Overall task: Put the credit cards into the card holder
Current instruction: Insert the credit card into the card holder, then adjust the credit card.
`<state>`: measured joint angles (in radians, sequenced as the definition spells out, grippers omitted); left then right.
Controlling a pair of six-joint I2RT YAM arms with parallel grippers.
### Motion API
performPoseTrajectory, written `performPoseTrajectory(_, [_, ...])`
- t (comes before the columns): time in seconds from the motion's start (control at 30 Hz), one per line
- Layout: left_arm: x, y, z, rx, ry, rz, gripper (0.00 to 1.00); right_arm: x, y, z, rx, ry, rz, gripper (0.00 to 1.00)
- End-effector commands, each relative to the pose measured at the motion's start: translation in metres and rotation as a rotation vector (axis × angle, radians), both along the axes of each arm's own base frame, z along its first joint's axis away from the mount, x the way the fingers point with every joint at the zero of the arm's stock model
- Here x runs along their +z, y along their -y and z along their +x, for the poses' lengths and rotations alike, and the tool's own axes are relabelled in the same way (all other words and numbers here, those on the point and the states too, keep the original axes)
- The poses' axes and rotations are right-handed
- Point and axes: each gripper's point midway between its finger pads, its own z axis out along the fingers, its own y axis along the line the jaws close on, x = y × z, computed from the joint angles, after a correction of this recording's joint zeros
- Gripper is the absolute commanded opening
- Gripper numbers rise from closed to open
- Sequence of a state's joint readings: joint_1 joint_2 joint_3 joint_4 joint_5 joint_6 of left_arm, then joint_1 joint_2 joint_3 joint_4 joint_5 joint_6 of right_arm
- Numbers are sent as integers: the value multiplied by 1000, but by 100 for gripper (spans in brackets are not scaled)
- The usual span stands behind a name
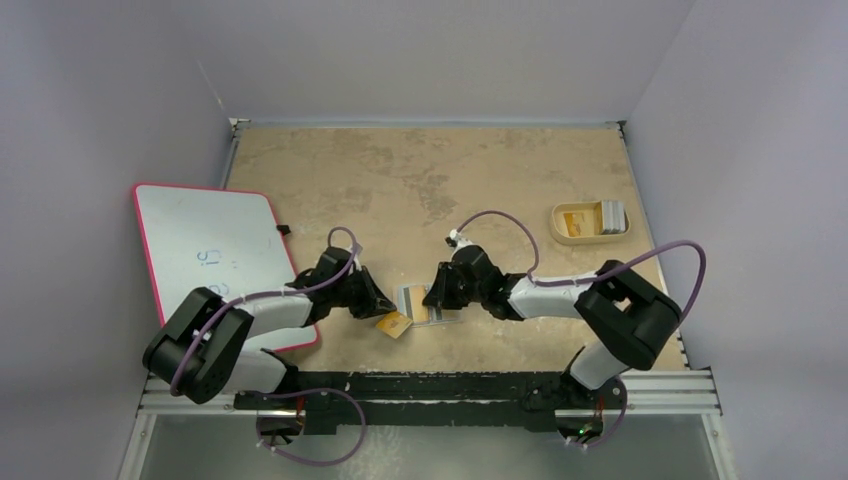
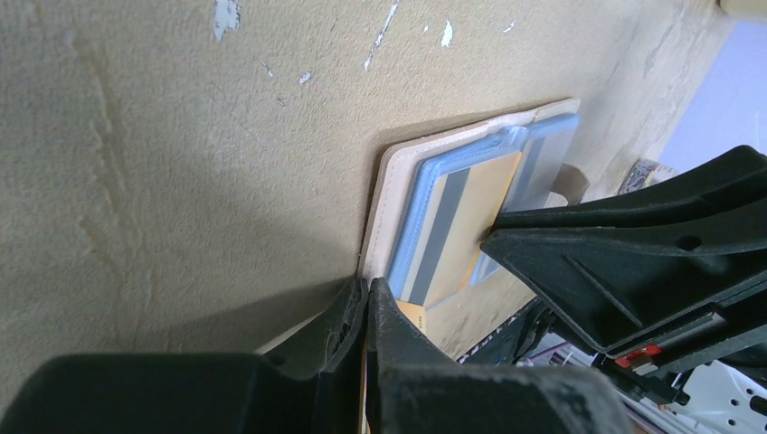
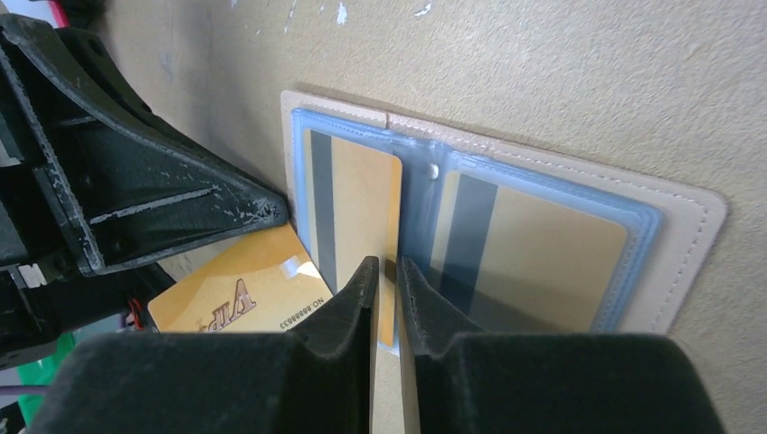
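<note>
My left jaws, clenched, sit at the card holder's (image 3: 687, 217) left edge, over a loose gold card (image 3: 240, 303). My right jaws, nearly closed, straddle a slotted card's (image 3: 362, 199) near edge; I cannot tell if they grip it.

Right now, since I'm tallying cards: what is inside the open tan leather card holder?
Two gold cards with grey stripes show in its light-blue sleeves, one on each side. The black right gripper covers one card's near end; anything behind either card is hidden.
</note>
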<state>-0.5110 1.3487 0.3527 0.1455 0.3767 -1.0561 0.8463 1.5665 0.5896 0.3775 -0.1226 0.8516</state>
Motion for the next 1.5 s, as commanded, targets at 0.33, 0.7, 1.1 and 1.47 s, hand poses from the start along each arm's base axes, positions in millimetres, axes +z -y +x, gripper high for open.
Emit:
performPoseTrajectory(0.33, [19,5,13,14,65,-40,0,21,-20,-6,28,-3,94,14])
performPoseTrajectory(0.7, [103,16,52,68,325,-147,0,94,-13,-17,57,128,264,45])
performPoseTrajectory(1.1, [199,22,58,150,533,-437,0,165,-11,-27,-28,144,626,63])
performPoseTrajectory(1.47, [228,24,42,172,507,-697,0,211,-19,-22,-21,194,766,35])
